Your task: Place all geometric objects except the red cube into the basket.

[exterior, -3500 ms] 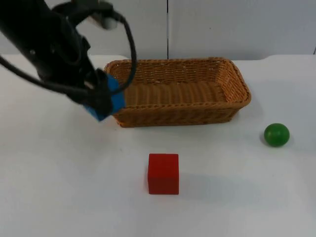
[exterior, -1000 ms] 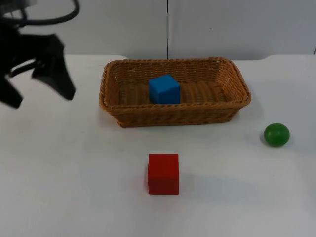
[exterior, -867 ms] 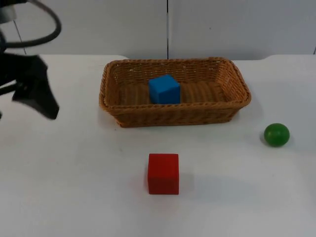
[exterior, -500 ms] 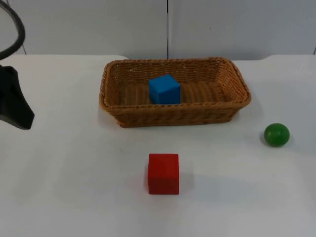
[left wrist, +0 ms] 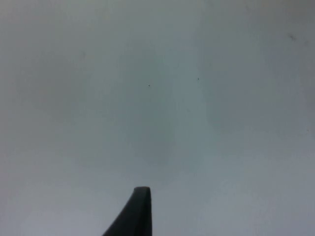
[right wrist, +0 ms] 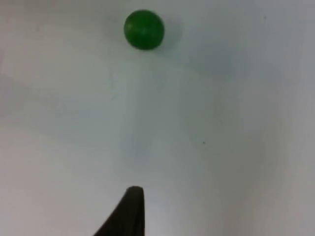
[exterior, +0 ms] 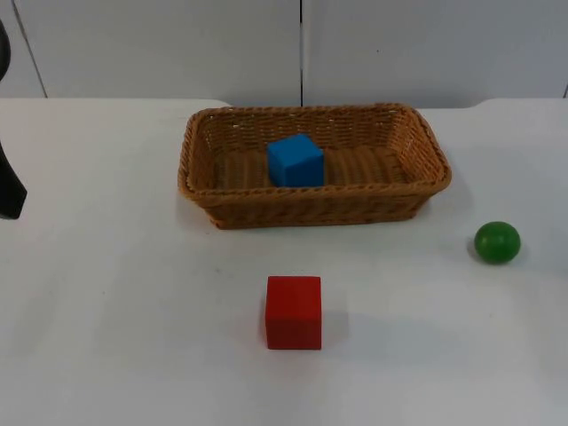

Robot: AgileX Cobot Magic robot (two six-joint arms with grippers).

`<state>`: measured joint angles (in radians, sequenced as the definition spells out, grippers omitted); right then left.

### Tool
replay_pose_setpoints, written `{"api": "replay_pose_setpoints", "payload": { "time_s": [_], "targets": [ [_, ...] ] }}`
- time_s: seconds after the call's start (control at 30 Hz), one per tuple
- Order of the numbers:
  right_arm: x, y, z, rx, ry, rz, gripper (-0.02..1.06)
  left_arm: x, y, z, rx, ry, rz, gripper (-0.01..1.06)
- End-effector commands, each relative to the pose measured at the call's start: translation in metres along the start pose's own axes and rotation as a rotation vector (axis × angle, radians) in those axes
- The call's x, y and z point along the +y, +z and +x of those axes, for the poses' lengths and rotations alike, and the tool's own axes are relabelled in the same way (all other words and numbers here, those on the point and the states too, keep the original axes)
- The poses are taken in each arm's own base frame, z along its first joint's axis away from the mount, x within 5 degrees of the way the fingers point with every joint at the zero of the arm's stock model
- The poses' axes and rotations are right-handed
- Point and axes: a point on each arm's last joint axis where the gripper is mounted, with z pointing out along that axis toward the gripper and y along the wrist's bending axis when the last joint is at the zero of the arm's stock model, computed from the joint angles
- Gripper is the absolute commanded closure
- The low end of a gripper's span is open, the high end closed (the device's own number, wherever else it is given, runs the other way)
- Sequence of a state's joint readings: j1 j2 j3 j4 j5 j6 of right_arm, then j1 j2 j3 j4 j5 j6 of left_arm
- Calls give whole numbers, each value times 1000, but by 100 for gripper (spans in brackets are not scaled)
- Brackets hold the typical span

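Top view showed a brown basket (exterior: 315, 209) standing in the middle of the white bench (exterior: 133, 311), near the grey wall (exterior: 177, 44) at the back. A blue cube (exterior: 295, 160) lay inside the basket, on its floor and a bit left of the middle, so that part of the job looked done. The red cube (exterior: 294, 311) sat on the bench in front of the basket, well apart from it. It should stay out there, because the task said to leave it alone. The green ball (exterior: 496, 241) rested on the bench to the right of the basket, near it but not touching, so it was the one thing left to put in. The left tool (exterior: 9, 191) was at the far left edge of the bench, well away from everything, and it seemed to be waiting out of the way. Its own camera looked down on bare bench. I could not tell if the left tool was wide or narrow, and nothing was seen in it. The right tool (right wrist: 130, 211) hung over the bench on the right side, and its camera looked onto the green ball (right wrist: 143, 29) ahead of it, with bare bench between them. I could not tell if the right tool was wide or narrow either. My guess was that the right tool was the one to fetch the ball, since the ball lay on its side. A ball can roll away, so it would need a soft and steady squeeze.
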<state>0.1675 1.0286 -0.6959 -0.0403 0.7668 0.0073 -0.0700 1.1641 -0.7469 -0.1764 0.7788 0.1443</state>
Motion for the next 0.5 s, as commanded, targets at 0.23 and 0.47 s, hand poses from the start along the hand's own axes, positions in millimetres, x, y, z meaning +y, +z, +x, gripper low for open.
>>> {"api": "replay_pose_setpoints", "payload": {
  "time_s": [0.23,0.47],
  "targets": [
    [23,61,-35,31,-55,-49,-1,1,-1,2,-2,-7,-6,0],
    [30,128,-56,29,-106,-56,0,1,-1,1,-8,-8,-6,0]
  ]
}}
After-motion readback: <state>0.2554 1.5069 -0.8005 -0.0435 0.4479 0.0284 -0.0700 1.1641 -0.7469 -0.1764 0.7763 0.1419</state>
